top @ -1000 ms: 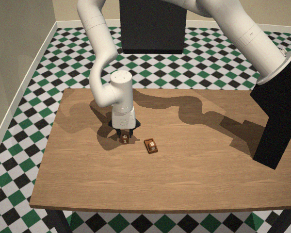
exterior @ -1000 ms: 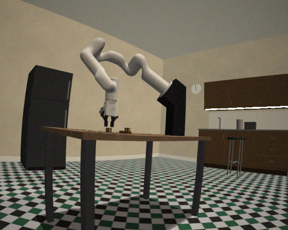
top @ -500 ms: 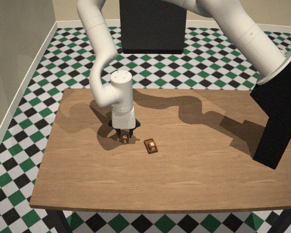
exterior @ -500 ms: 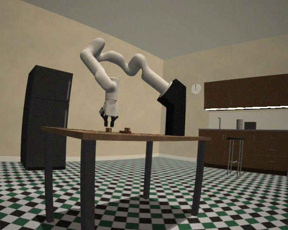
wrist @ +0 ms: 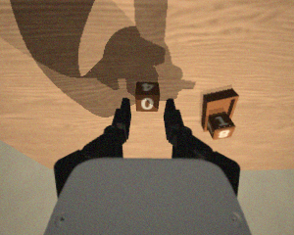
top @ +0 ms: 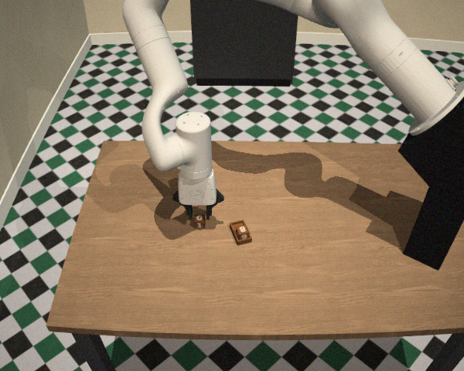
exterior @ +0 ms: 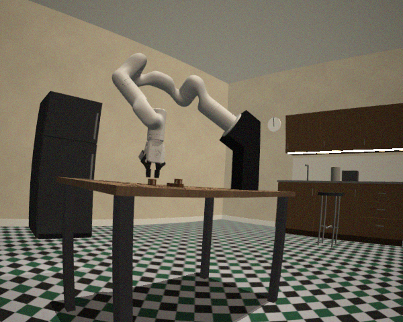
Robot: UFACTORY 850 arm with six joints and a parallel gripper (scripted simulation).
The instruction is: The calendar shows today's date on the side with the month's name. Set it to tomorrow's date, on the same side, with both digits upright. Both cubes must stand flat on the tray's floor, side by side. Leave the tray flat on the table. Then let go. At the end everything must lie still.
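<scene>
My gripper point(top: 199, 217) point(exterior: 152, 176) point(wrist: 147, 107) is partly open and empty, pointing down, with its fingertips just above a loose dark brown cube point(top: 199, 222) point(exterior: 152, 182) point(wrist: 147, 93). That cube stands on the table left of the tray in the top view, with 0 on top and 1 on its front face; the wrist view shows a 4 on another side. The brown tray point(top: 246, 241) point(exterior: 170, 184) point(wrist: 205, 115) lies flat. A second cube point(top: 242, 230) point(exterior: 178, 181) point(wrist: 220, 124) is in its near end in the top view, 8 on top. The other end is empty.
The wooden table point(top: 264, 287) point(exterior: 195, 191) bears the cube and tray. The black arm stand point(top: 440, 216) point(exterior: 246, 155) is at the right. The arm's shadow falls around the loose cube. A dark fridge point(exterior: 64, 162) stands beyond the table.
</scene>
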